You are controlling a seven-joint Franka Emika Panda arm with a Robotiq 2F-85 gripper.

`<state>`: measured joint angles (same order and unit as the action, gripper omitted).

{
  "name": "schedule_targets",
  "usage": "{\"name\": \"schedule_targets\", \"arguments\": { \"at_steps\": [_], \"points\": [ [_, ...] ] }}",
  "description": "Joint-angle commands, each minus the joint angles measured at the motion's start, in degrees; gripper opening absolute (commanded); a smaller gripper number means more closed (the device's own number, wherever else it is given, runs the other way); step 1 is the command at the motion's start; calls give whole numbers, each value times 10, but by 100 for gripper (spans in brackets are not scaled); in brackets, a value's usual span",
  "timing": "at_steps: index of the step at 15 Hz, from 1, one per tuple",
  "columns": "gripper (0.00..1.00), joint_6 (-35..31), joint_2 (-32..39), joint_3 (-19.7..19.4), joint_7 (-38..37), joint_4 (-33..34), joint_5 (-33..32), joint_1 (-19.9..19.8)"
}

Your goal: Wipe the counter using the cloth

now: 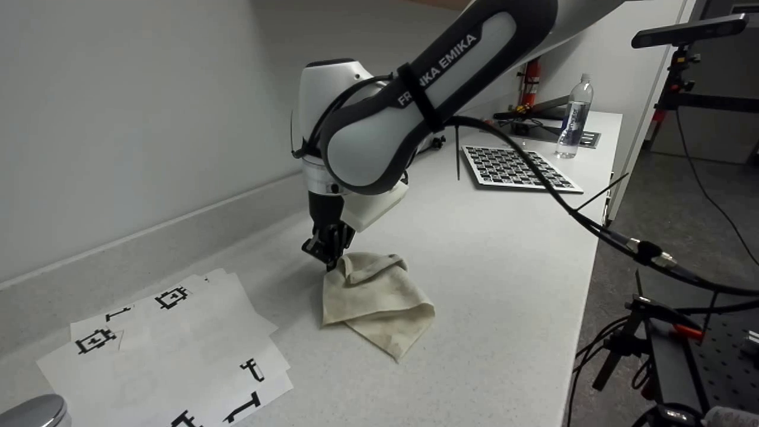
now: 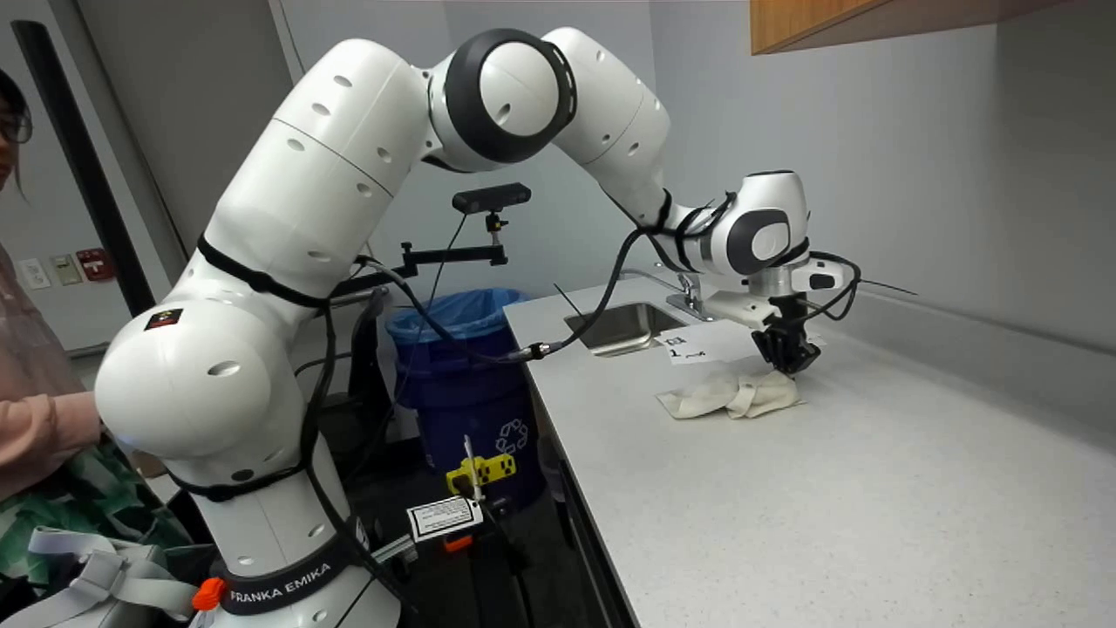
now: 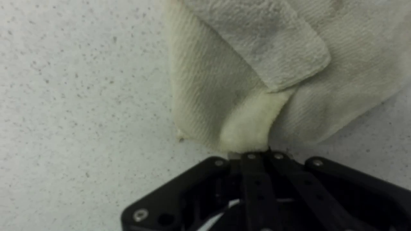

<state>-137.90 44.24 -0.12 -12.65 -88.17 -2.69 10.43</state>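
Pincer [image 3: 265,156] is closed right down: in the wrist view the two fingers [image 3: 252,166] sit side by side, tips together, right at the edge of the cloth [image 1: 379,296]. Tips touch that edge. A pale folded strip of fabric runs straight up to them; can't tell whether a bit is nipped between the tips or just butted against them.

Both exterior views agree: pincer points down, wrist roughly upright, tips low over the worktop [image 1: 486,267], at the cloth's backsplash-side edge. Whether the tips also press on the worktop itself, can't tell.

Cloth: beige, rumpled, lying on the worktop, one rounded corner flapped back over the top. Sits between backsplash [image 1: 148,252] and front edge, well apart from both.

Also on the worktop: printed paper sheets [image 1: 172,350] with black outlines, near the backsplash, beside the cloth but apart from it. Black-and-white checkered board [image 1: 516,168] lies flat further along, past the arm [image 1: 362,148], one corner near the front edge. Plastic water bottle [image 1: 574,121] upright just beyond the board, close to the front edge. In an exterior view, steel sink [image 2: 623,327] is set in near the front edge, faucet [image 2: 689,301] beside it.
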Motion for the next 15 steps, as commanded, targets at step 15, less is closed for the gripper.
{"name": "schedule_targets", "arguments": {
  "at_steps": [15],
  "points": [
    [0,-194,-189,0,-7,-268,3,1]
  ]
}}
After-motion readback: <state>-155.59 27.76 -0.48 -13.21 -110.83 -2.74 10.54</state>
